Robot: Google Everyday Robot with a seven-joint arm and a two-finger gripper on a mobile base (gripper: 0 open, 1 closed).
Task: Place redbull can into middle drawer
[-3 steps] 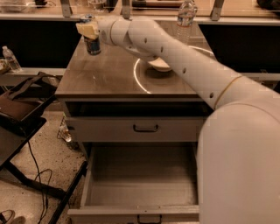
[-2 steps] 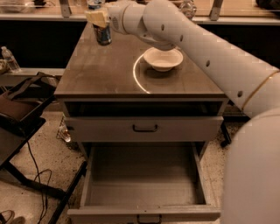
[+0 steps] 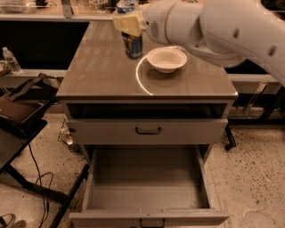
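The redbull can (image 3: 133, 46), blue and silver, is held upright above the counter top (image 3: 102, 75), just left of a white bowl (image 3: 166, 59). My gripper (image 3: 128, 23) comes in from the right on the white arm (image 3: 213, 26) and is shut on the can's upper part with its beige fingers (image 3: 119, 21). The can's base is clear of the counter. The middle drawer (image 3: 147, 182) is pulled wide open at the bottom of the view; its deep grey interior is bare, and its small dark handle (image 3: 151, 221) shows at the front.
A shallower closed drawer front (image 3: 102, 131) with a black handle sits above the open drawer. A clear water bottle (image 3: 126, 5) stands behind the gripper, another (image 3: 11, 60) at far left. A dark folding stand (image 3: 22, 111) with cables stands on the left floor.
The gripper has carried the can to the right along the back of the counter, from near the far left corner to just beside the white bowl.
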